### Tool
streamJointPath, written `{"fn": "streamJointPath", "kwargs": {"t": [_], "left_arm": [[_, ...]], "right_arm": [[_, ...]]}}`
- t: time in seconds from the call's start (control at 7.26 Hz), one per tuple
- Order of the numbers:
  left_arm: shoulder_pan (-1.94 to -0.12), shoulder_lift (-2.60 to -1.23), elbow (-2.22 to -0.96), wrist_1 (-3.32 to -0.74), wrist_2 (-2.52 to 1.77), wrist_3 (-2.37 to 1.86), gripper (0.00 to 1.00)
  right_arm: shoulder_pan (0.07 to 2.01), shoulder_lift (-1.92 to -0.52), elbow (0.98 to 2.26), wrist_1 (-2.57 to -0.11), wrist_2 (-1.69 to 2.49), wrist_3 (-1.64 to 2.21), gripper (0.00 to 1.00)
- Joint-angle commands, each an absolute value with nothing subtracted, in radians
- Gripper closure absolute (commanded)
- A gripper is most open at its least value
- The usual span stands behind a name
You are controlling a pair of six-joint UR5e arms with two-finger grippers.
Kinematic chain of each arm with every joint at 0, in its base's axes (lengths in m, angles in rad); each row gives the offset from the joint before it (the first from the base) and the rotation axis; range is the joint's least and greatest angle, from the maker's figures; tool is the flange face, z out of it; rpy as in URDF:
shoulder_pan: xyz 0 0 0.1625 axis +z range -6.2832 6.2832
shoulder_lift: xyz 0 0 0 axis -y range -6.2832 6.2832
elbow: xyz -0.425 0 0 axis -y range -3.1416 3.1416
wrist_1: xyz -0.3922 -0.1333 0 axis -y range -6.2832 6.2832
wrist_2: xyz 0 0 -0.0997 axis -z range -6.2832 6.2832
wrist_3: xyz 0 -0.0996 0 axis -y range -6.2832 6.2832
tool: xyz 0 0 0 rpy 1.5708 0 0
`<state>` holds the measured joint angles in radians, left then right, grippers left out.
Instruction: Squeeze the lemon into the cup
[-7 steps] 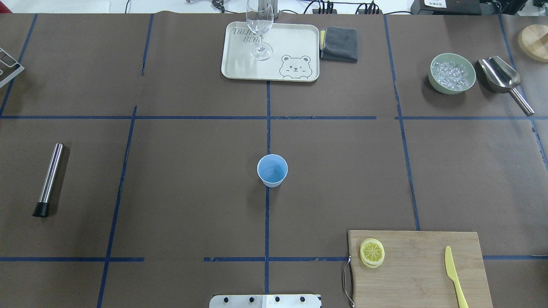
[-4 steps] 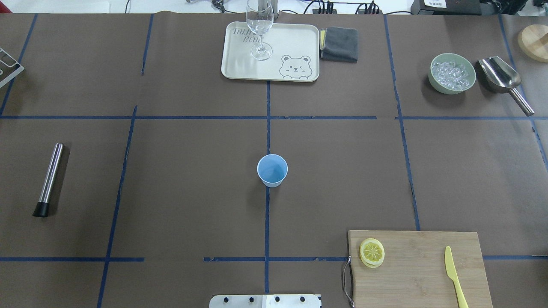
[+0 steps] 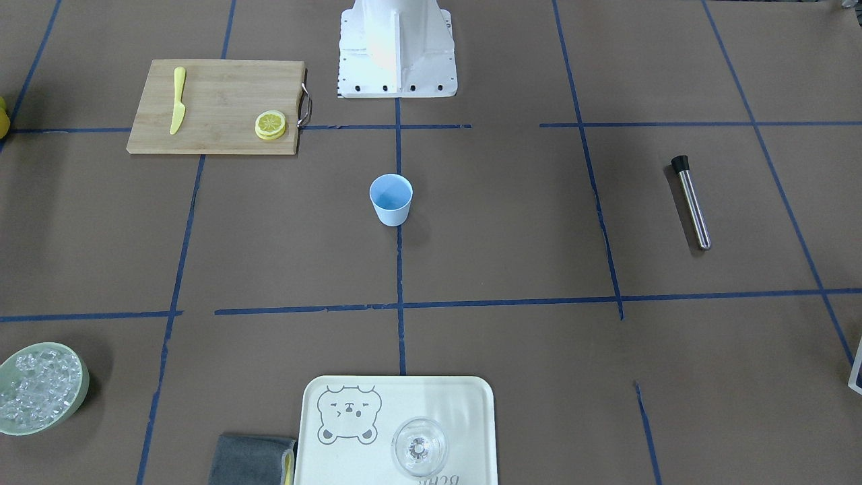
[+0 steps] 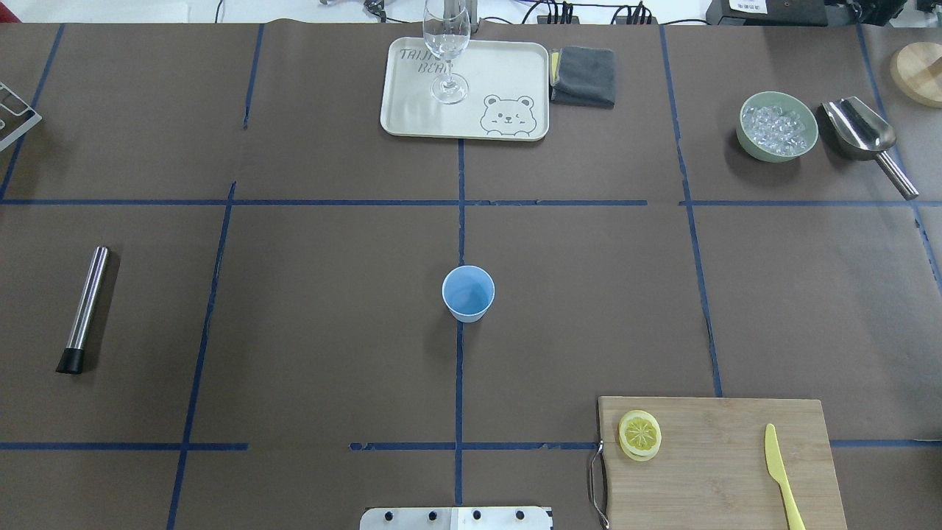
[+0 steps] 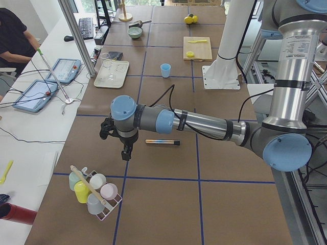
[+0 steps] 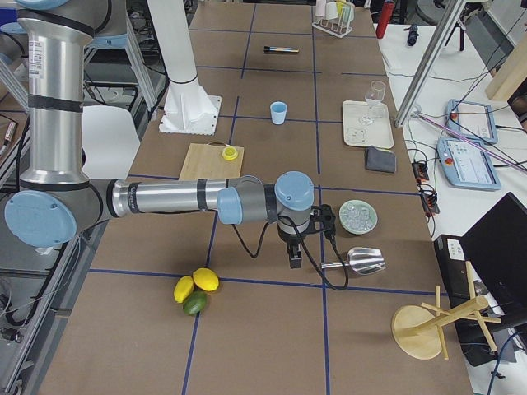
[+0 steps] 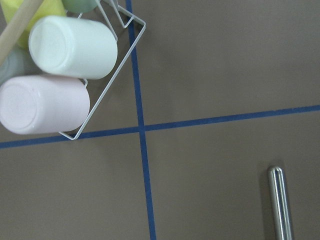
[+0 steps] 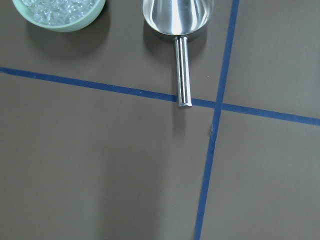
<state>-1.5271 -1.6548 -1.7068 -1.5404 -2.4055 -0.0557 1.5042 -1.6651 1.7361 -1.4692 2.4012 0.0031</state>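
The lemon slice (image 4: 639, 434) lies flat on the left end of the wooden cutting board (image 4: 721, 478) at the table's near right; it also shows in the front view (image 3: 270, 124). The pale-blue cup (image 4: 468, 293) stands upright at the table's middle, also in the front view (image 3: 390, 199). My left gripper (image 5: 126, 150) hangs over the table's far left end near a steel muddler; my right gripper (image 6: 295, 259) hangs near the scoop at the right end. Both are far from the lemon slice and the cup. I cannot tell whether either is open or shut.
A yellow knife (image 4: 778, 471) lies on the board. A tray (image 4: 412, 121) with a clear glass (image 4: 447, 51), a grey cloth (image 4: 583, 76), an ice bowl (image 4: 778, 126), a scoop (image 4: 865, 136), a muddler (image 4: 85, 309) and a rack of cups (image 5: 94, 191) ring the table.
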Motion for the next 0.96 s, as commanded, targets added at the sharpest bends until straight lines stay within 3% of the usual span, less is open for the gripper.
{"fn": "streamJointPath", "kwargs": {"t": [0.0, 0.41, 0.83], "left_arm": [[-1.427, -1.666, -1.785, -1.542, -2.364, -0.22, 0.0], [-1.306, -1.663, -1.77, -1.658, -2.327, -0.303, 0.0], [-1.246, -1.664, -1.709, -1.786, -2.286, -0.377, 0.0]], "right_arm": [[1.426, -1.661, 1.803, -1.459, 2.416, 0.125, 0.0], [1.181, -1.661, 2.022, -1.364, 2.398, 0.575, 0.0], [0.738, -1.6, 2.212, -1.362, 2.058, 1.004, 0.0]]}}
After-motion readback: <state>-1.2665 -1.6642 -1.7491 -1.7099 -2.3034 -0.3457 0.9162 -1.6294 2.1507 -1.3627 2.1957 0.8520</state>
